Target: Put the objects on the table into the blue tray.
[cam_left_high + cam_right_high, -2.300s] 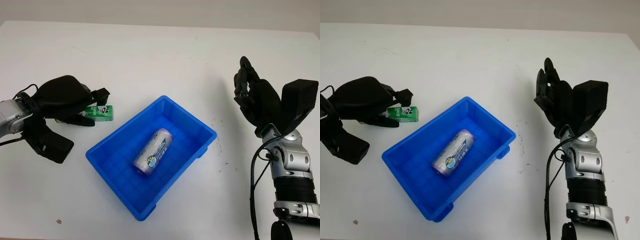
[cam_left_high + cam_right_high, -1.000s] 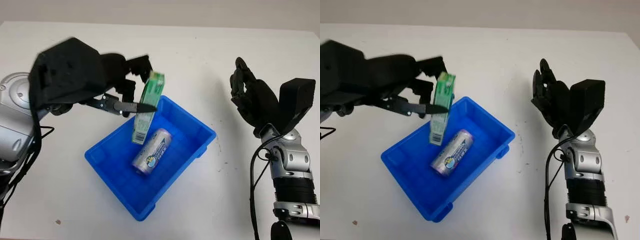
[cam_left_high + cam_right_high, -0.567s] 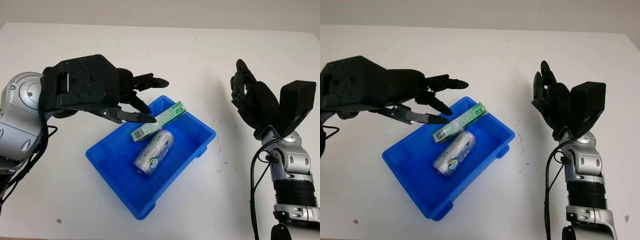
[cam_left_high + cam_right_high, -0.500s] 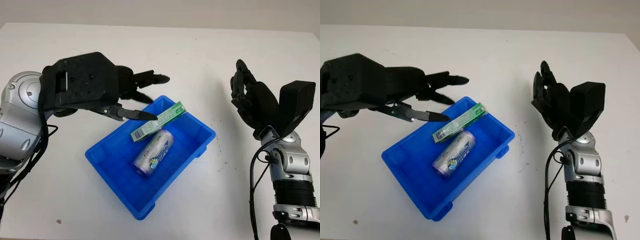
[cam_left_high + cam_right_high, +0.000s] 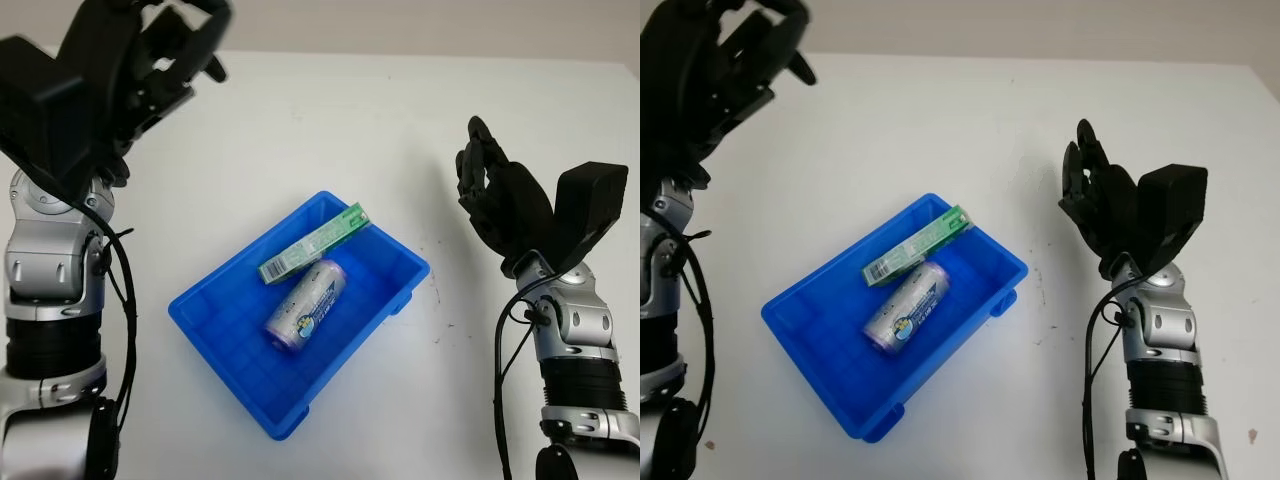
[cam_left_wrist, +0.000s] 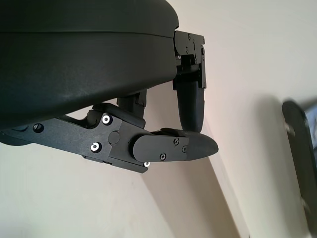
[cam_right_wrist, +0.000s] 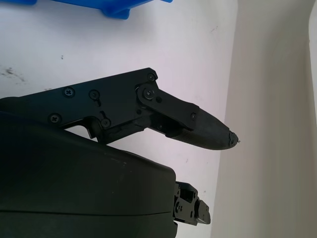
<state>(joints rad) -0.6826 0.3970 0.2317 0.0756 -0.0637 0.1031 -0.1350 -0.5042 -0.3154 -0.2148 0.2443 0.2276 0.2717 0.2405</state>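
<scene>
The green box [image 5: 314, 243] leans on the can [image 5: 305, 304] inside the blue tray [image 5: 225, 324] at frame centre. Left hand [image 5: 150, 50], upper left, holds nothing; right hand [image 5: 495, 200], centre right, likewise empty. Best to keep both clear. The white table [image 5: 350, 130] looks bare, apparently finished.

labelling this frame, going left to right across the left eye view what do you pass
left hand raised at the far left, mostly closed → blue tray holding the green box and the can → right hand raised at the right, open
</scene>
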